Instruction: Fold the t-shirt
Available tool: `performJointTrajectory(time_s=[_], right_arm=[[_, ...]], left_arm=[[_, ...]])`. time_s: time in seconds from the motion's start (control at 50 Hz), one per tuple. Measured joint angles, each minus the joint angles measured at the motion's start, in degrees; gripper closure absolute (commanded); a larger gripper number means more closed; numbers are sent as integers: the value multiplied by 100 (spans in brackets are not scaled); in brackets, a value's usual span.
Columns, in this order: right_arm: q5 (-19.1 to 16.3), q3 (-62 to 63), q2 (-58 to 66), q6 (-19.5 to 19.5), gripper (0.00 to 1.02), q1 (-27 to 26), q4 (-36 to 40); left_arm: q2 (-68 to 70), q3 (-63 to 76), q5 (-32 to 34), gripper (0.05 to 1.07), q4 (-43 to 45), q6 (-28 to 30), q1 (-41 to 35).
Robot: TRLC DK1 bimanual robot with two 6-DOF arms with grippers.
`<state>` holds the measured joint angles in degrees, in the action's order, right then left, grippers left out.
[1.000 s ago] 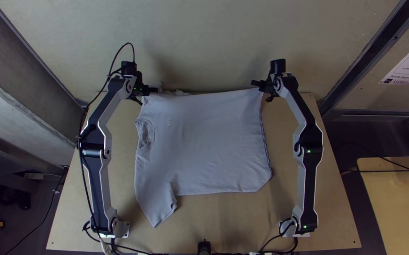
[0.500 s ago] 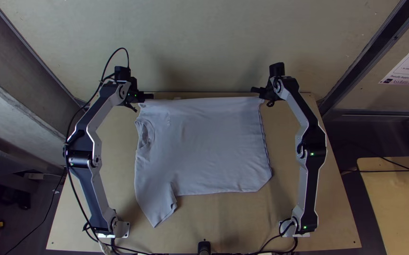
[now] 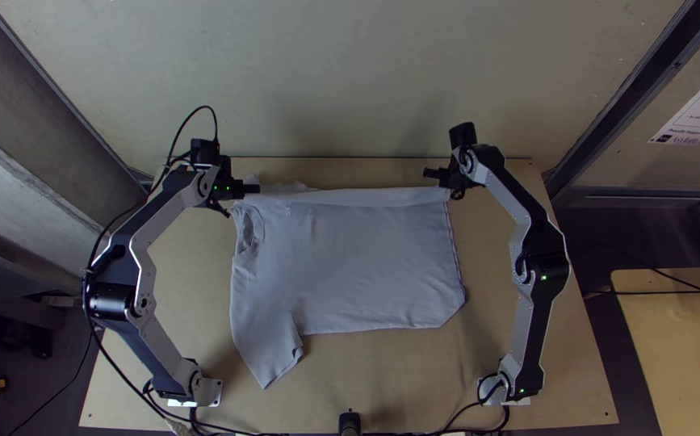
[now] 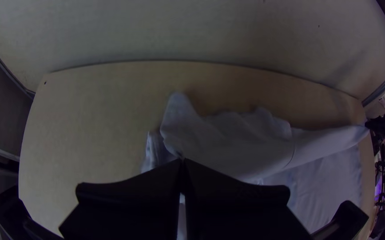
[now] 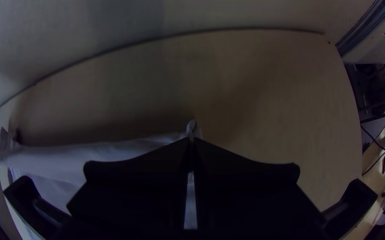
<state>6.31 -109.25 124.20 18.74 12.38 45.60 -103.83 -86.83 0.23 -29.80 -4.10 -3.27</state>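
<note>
Light wooden table set against a pale wall, daylight scant. In the top view the grey t-shirt is laid sideways across the table, mostly spread: collar toward the left arm, hem toward the right arm, one sleeve pointing to the near side. Its far side is gripped near two ends, by the left gripper at the shoulder end and the right gripper at the hem end, with a paler band drawn between them. In the left wrist view the fingers are closed on cloth; a loose peak of fabric and a ragged edge lie beyond the tips, and the band runs across to the right gripper. In the right wrist view a small tuft is pinched between closed tips, the band running off toward the left gripper. Judged to be the first lengthwise fold, barely begun. Both ends should be brought nearside at an even pace, the band kept lightly taut and just high enough to clear the layer below. The loose peak may trail and crease underneath; it is best smoothed after release.
</note>
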Motion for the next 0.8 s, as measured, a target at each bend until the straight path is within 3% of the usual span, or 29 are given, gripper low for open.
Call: performJointTrajectory(time_s=[0.8], right_arm=[[170, 2052, -992, 7, 100, 74, -723]], left_arm=[[813, 1910, 15, 104, 597, -2, -92]])
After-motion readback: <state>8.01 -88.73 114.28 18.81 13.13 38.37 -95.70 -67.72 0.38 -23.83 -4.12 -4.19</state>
